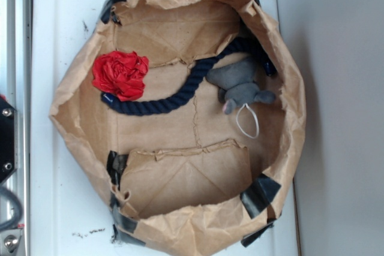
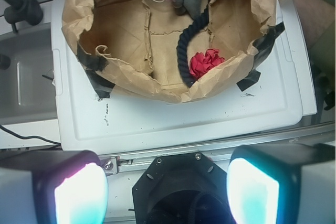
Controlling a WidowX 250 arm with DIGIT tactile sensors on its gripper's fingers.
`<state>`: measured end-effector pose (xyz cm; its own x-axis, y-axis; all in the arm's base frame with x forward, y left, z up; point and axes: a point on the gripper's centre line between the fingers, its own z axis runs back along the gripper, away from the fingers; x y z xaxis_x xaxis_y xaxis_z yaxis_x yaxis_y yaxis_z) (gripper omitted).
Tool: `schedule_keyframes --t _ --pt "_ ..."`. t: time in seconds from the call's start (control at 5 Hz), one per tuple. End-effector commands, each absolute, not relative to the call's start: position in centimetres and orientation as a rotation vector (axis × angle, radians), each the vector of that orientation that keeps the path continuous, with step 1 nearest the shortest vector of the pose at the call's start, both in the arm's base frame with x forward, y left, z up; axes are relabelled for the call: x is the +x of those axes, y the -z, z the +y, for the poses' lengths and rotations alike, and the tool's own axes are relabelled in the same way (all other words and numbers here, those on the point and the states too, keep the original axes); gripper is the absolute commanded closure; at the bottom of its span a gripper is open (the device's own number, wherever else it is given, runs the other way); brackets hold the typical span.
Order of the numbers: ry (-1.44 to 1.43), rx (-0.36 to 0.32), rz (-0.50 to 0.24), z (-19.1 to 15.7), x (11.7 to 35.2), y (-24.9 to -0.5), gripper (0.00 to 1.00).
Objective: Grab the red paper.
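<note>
Brown paper bag (image 1: 84, 130) with red paper (image 1: 120, 75), rope (image 1: 174, 97), plush mouse (image 1: 240, 85); jaws spread, empty.

Bag rim (image 2: 210, 85) hides the red paper's (image 2: 205, 62) lower edge.

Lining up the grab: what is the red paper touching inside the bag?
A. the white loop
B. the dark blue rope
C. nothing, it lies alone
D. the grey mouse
B: in the exterior view the red paper sits against one end of the rope, while the mouse and its white loop lie apart on the other side of the bag.
</note>
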<state>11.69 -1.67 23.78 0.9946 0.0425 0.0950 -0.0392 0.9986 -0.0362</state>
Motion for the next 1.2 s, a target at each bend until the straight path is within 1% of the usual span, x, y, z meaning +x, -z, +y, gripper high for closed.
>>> schedule_keyframes --t 0.0,0.2,0.4,0.6,1.0 --pt "-0.041 -0.034 -0.096 -1.7 11.7 -23.8 0.0" --pt "-0.077 -0.031 -0.08 -0.1 14.7 -22.9 0.0" --pt "-0.177 0.013 -0.083 0.8 17.4 -22.3 0.0" --pt "-0.179 -0.009 -0.065 1.7 20.3 -21.8 0.0" --pt "-0.179 -0.009 -0.065 1.7 20.3 -21.8 0.0"
